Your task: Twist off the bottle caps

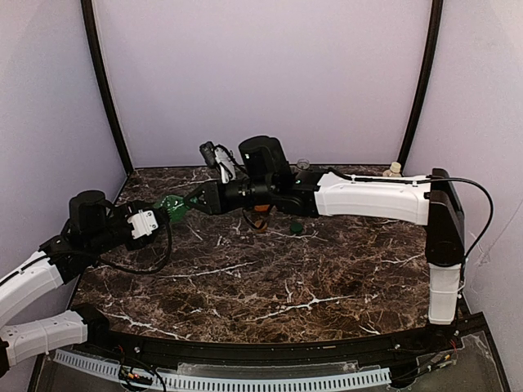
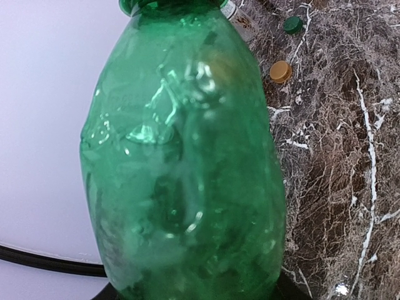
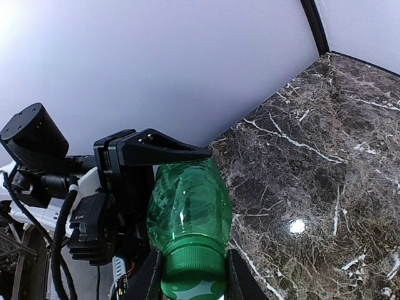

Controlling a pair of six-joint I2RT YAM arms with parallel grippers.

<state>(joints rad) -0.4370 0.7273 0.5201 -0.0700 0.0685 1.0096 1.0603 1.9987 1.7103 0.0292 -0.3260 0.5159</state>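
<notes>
Bright green cap [image 3: 192, 278] cut by bottom edge; bottle [image 2: 181, 156] blurred, ends cropped

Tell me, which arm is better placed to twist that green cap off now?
Right. The right tool is shut around the bright green cap, ready to turn, while the left tool holds the green bottle by its body.

— Where's the bottle [image 1: 173, 207]?
— Over the table's [image 1: 327, 278] left rear, lying sideways between the grippers. The left gripper [image 1: 161, 217] clasps its body and the right gripper [image 3: 195, 284] pinches its cap [image 3: 192, 270].
— And on the table?
— A loose cap [image 2: 280, 71] lies beneath the right arm, with a second loose cap [image 2: 292, 24] just right of it. A second bottle [image 1: 303, 166] sits behind that arm, and a third bottle [image 1: 395, 170] in the rear right corner.
</notes>
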